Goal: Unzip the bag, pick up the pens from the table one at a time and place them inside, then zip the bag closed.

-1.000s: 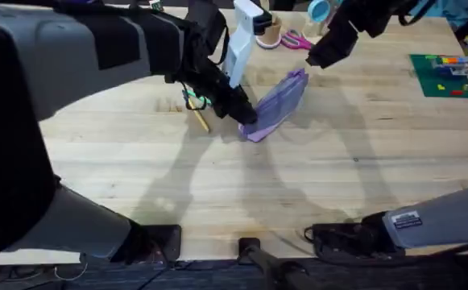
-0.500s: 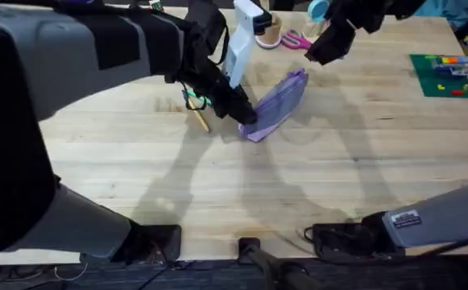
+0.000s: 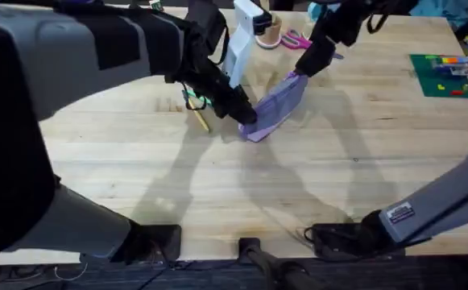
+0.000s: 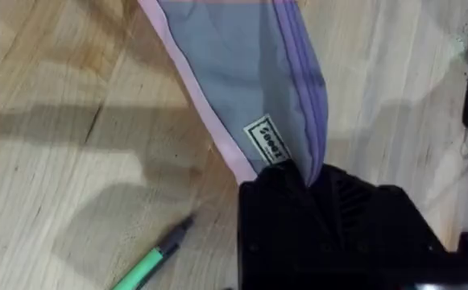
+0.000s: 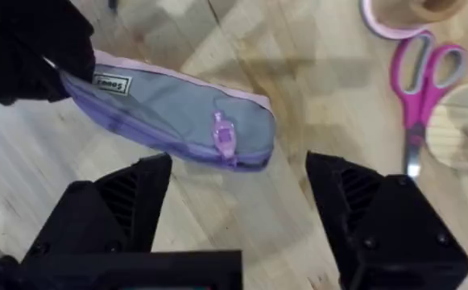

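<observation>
The lavender bag is held slanted above the table, zipper shut. My left gripper is shut on the bag's near end; the left wrist view shows the fabric pinched by the label at the gripper. My right gripper hovers open just above the bag's far end. In its wrist view the bag and its pink zipper pull lie ahead of the open gripper. The green pen and the yellow pen lie left of the bag.
Pink scissors and a round cup sit at the back behind the bag. A green mat with small coloured pieces lies at the far right. The near half of the table is bare wood.
My right gripper has come down and to the left, from beyond the bag to just over its far end. The left gripper and bag have stayed put.
</observation>
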### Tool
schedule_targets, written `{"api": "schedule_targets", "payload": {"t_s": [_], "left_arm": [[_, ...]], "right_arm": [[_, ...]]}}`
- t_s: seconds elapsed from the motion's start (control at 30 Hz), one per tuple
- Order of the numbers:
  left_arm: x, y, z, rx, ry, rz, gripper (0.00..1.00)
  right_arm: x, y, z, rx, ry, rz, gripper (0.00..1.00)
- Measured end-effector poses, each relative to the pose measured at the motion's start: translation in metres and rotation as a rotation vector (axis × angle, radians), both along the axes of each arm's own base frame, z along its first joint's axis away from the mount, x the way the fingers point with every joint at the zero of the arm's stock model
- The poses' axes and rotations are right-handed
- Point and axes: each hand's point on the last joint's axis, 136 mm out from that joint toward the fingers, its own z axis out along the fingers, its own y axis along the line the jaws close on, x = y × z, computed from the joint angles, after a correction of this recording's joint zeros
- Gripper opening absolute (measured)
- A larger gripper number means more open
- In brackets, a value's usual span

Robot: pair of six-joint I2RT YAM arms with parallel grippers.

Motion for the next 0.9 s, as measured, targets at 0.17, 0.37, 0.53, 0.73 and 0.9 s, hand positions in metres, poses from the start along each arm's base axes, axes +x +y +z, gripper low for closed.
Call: {"api": "schedule_targets", "payload": {"t_s": [0.17, 0.37, 0.53, 0.73, 0.9], "left_arm": [[0.0, 0.0, 0.0, 0.0, 0.0, 0.0, 0.044], [0.0, 0.0, 0.0, 0.0, 0.0, 0.0, 0.044], [0.0, 0.0, 0.0, 0.0, 0.0, 0.0, 0.044], [0.0, 0.0, 0.0, 0.0, -0.001, 0.0, 0.044], [0.0, 0.0, 0.0, 0.0, 0.0, 0.0, 0.044]], "right_arm": [[0.002, 0.005, -0.021, 0.014, 0.063, 0.006, 0.995], [0.003, 0.007, -0.045, 0.015, 0.133, 0.007, 0.996], [0.003, 0.01, -0.054, 0.027, 0.162, 0.01, 0.995], [-0.002, 0.011, -0.056, 0.034, 0.188, 0.011, 0.883], [-0.005, 0.011, -0.056, 0.036, 0.203, 0.012, 0.751]]}}
